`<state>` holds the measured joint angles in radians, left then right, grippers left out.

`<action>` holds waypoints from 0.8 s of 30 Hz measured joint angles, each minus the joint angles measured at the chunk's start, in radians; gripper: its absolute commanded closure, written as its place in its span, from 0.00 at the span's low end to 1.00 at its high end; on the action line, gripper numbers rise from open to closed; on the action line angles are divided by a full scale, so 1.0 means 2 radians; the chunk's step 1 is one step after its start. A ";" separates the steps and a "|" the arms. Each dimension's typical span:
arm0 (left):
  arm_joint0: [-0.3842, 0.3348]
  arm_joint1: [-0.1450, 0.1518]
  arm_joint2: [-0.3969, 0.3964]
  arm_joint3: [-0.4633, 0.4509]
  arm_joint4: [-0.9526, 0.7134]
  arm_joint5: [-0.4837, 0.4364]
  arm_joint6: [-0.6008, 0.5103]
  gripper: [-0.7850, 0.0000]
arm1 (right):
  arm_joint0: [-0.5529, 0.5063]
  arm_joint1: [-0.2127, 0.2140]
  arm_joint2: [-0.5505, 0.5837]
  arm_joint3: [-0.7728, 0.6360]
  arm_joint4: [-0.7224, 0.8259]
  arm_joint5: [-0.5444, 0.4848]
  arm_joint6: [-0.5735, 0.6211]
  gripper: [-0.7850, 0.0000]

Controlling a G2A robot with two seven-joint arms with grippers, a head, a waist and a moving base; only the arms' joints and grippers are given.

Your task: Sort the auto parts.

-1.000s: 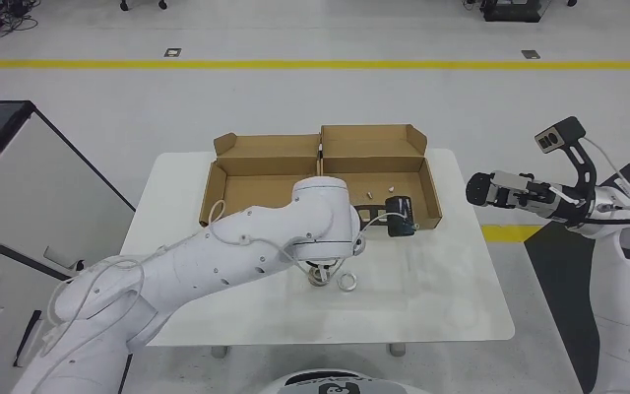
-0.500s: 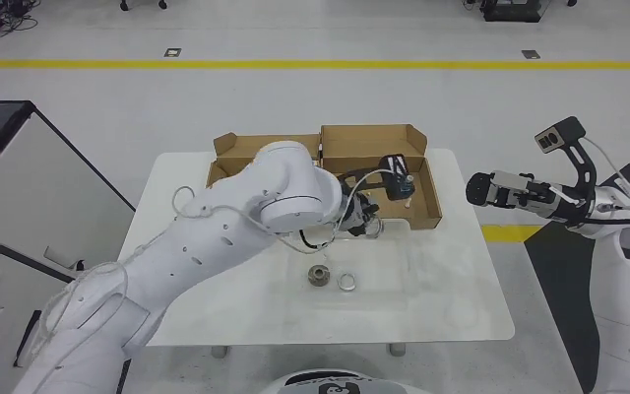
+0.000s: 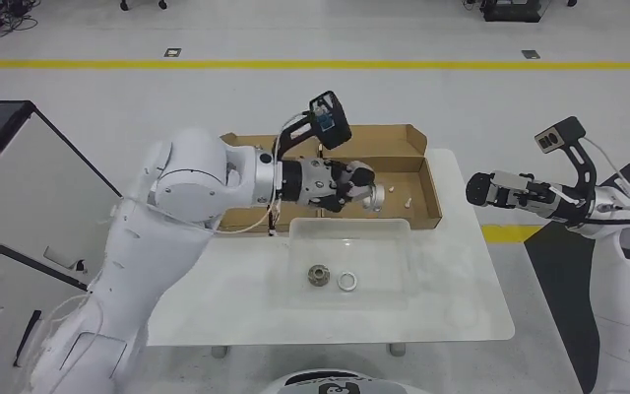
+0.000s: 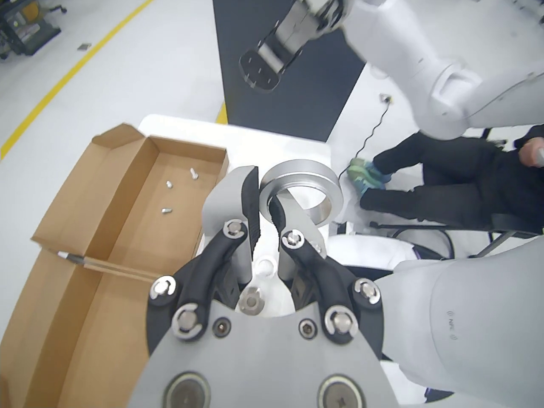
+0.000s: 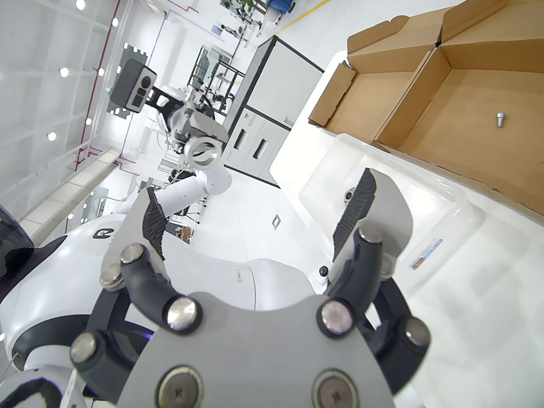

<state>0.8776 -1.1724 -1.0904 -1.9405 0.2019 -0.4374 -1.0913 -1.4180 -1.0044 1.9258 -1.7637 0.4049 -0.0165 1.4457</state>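
Over the right-hand cardboard box (image 3: pixel 379 158), your left gripper (image 3: pixel 362 193) was clenched on a metal ring (image 3: pixel 375 198), with one finger through the hole and the other outside the wall. A second before that, the arm was down low over the clear tray (image 3: pixel 394 246), and it had risen nearly straight up with the ring. So the pick looked done and the drop was next, but I couldn't tell which box it was meant for. The right one already held small bolts (image 3: pixel 407 200). A bearing (image 3: pixel 317 275) and a washer (image 3: pixel 346 282) were lying in the tray. Your right gripper (image 3: pixel 479 187) hung released off the right edge of the table (image 3: pixel 463 286).
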 measured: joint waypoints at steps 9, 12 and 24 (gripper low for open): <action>0.022 0.006 -0.049 -0.004 -0.155 -0.107 0.064 1.00 | 0.000 0.000 0.000 0.000 0.000 0.000 0.000 0.00; 0.024 0.006 -0.052 -0.005 -0.205 -0.149 0.078 1.00 | 0.000 0.000 0.000 0.000 0.000 0.000 0.000 0.00; 0.017 0.010 -0.020 -0.007 -0.345 -0.282 0.136 1.00 | 0.000 0.000 0.000 0.000 0.000 0.000 0.000 0.00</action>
<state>0.9115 -1.1529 -1.1303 -1.9542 -0.4879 -1.0017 -0.8191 -1.4180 -1.0044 1.9258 -1.7637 0.4049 -0.0165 1.4457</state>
